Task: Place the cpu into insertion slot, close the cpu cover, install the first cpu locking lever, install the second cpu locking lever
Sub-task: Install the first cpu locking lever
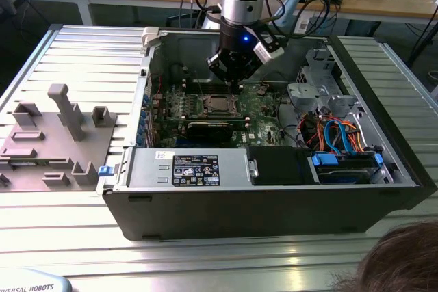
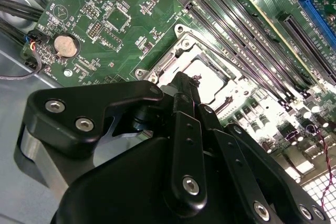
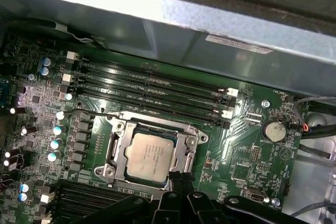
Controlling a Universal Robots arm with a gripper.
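While the cpu (image 3: 152,155) sits in the insertion slot (image 3: 116,136), the claw (image 3: 181,178), fingers together, hangs at its three o'clock edge; press gently there.

I see an open computer case (image 1: 274,203) lying on a ribbed metal surface (image 1: 61,230). At its near wall sits a grey power supply (image 1: 191,167), and to the exterior view's right of it a bundle of blue and orange cables (image 1: 339,135). On the exterior view's left, a grey fixture tray (image 1: 51,141) rests on the surface, apart from the case. A round coin battery (image 3: 273,129) shows on the green board (image 3: 247,156) in both wrist views, beside long black memory slots (image 3: 152,90).
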